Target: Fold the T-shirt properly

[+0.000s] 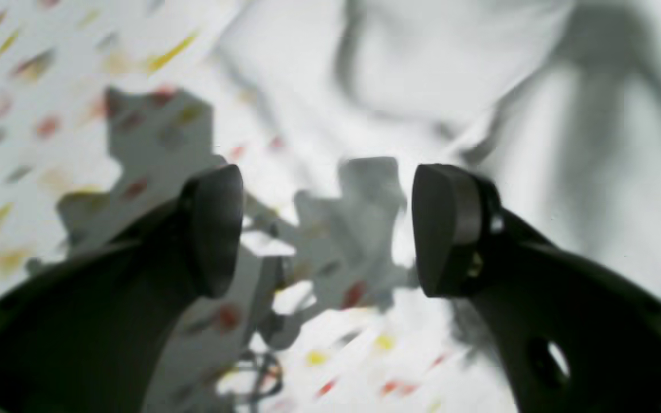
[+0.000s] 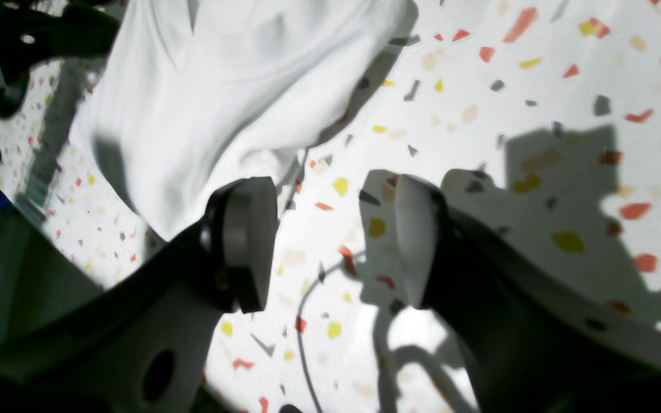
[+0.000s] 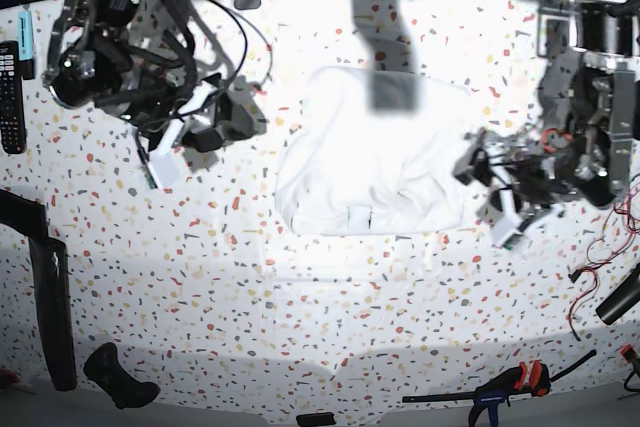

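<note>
The T-shirt (image 3: 375, 157) is lying folded into a rough square on the speckled surface (image 3: 300, 297). Both claws, left (image 1: 327, 229) and right (image 2: 336, 241), are part open (gripping nothing), hanging beside it.

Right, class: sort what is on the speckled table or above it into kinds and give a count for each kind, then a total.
T-shirt: 1
Robot pincer, both open and empty: 2, left pincer, right pincer
Remote control: 1
Bar clamp: 1
Total of those listed: 5

Black, curved fingers (image 1: 451, 229) on the left gripper (image 1: 327, 229), each with a rounded oval pad. Right gripper (image 2: 330, 241): same black build, paler grey pads (image 2: 244, 235). Black cables draped over both arms.
</note>
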Action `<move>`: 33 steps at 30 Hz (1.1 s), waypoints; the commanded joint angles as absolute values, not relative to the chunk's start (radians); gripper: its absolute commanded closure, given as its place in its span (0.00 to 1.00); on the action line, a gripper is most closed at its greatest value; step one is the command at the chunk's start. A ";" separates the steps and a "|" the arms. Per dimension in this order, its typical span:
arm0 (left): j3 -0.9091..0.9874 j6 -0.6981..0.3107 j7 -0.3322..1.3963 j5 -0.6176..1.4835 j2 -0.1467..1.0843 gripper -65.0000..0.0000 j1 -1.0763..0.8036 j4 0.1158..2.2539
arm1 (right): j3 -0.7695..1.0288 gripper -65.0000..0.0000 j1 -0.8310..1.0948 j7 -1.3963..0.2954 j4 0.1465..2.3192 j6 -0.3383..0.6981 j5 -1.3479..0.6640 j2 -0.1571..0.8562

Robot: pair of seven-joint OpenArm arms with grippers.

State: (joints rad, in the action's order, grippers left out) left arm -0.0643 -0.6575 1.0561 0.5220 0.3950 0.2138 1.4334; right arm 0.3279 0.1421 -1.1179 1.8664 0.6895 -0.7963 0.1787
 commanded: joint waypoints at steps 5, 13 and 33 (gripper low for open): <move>-0.059 -0.591 1.018 0.824 0.517 0.33 0.238 1.449 | 0.335 0.49 0.134 -1.116 1.894 0.698 -0.820 0.214; 0.076 -0.595 1.062 0.884 0.526 0.33 0.144 1.569 | 0.349 0.49 0.185 -1.134 2.046 0.698 -0.817 0.227; 0.308 -0.406 0.942 0.549 0.496 0.33 -0.584 2.230 | 0.837 0.49 0.750 -1.142 2.215 0.698 -0.926 0.224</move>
State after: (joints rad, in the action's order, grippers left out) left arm 0.3012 -0.4088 0.9527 0.5426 0.4850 -0.5838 2.2135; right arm 0.8307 0.7418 -1.1542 2.1963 0.6903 -0.9070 0.2134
